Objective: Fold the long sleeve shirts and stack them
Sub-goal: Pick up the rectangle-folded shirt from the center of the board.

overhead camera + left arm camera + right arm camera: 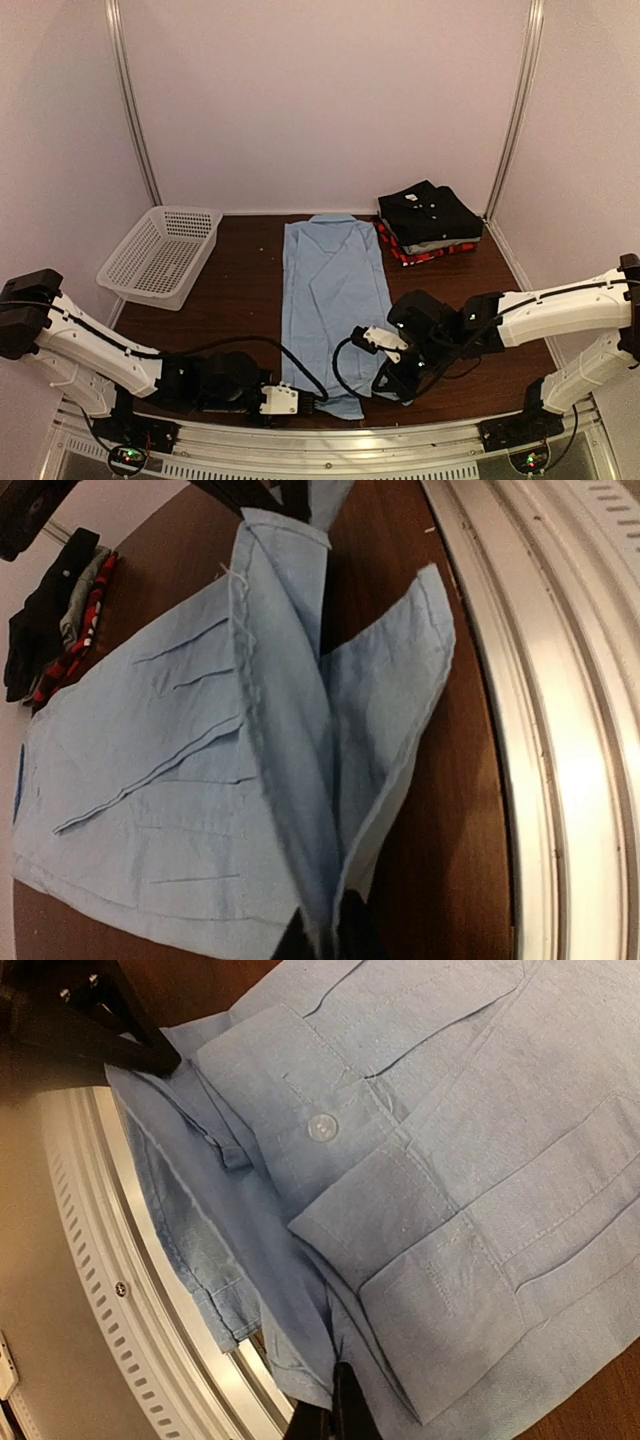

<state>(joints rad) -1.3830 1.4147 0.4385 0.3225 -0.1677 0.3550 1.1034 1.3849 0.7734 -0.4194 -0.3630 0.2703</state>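
Observation:
The light blue long sleeve shirt (333,290) lies lengthwise down the middle of the table, collar at the far end, its sides folded in. My left gripper (308,402) is at the near hem's left corner; the left wrist view shows the hem (300,780) between its closing jaws (325,940). The right gripper (388,385) is at the hem's right corner, shut on a fold of the shirt (330,1340) beside a buttoned cuff (320,1128). A stack of folded shirts (430,222) sits at the back right, black on top, grey and red plaid (415,255) below.
A white mesh basket (160,255) stands at the back left of the brown table (245,300). The metal rail of the table's near edge (560,730) runs just in front of both grippers. Pale walls enclose the back and both sides.

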